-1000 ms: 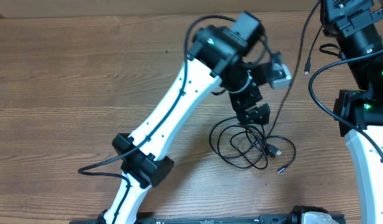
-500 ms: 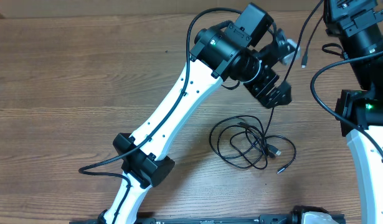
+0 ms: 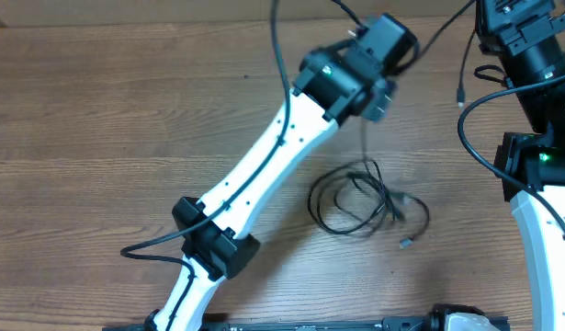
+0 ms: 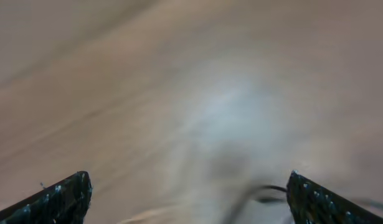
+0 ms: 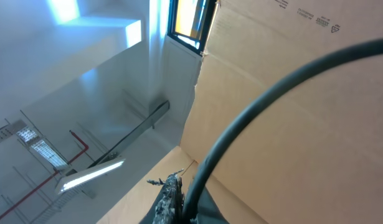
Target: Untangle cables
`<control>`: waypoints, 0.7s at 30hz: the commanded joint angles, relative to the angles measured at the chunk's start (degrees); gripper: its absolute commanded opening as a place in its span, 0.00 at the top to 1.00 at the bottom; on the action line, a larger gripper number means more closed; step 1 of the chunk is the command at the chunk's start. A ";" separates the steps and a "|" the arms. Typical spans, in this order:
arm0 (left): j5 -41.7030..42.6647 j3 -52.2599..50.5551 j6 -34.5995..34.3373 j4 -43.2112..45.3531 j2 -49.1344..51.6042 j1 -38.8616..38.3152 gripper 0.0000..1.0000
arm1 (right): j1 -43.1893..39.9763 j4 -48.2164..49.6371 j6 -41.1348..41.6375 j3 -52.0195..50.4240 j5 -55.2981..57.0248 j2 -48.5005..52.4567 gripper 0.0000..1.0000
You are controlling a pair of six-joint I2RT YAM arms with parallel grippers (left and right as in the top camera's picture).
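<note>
**Loose coil on the table, one strand leading up to the left wrist**

Nearest us, the white-and-black left arm point(image 3: 254, 184) slants up from the lower left across the brown wood-grain table point(image 3: 98, 129). Beyond its elbow, right of centre, lie the thin black cables point(image 3: 360, 207). They form a loose coil of overlapping loops whose long axis runs left to right, and two small plug ends point(image 3: 406, 243) trail off toward the lower right. One strand point(image 3: 365, 147) runs straight from the coil away from us and is hidden under the left wrist. The left gripper point(image 4: 188, 198) is agape, its fingers point(image 4: 60, 199) at opposite edges of a blurred wrist view. Farther right, another thin cord point(image 3: 461, 69) hangs beside the right arm point(image 3: 539, 55). The right gripper point(image 5: 172, 202) is shut.
</note>
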 commanded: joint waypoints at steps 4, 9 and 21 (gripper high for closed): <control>-14.86 -0.68 -2.21 -2.03 0.11 12.13 0.00 | -5.81 0.79 0.44 2.01 -1.01 -0.22 0.96; -10.14 -0.66 -2.23 -3.26 0.11 19.56 0.00 | -11.58 0.76 0.68 2.01 -1.44 -0.22 0.96; 3.87 -0.66 -1.97 -4.55 0.11 25.79 0.01 | -20.55 -1.09 1.88 2.01 -2.05 -0.20 0.96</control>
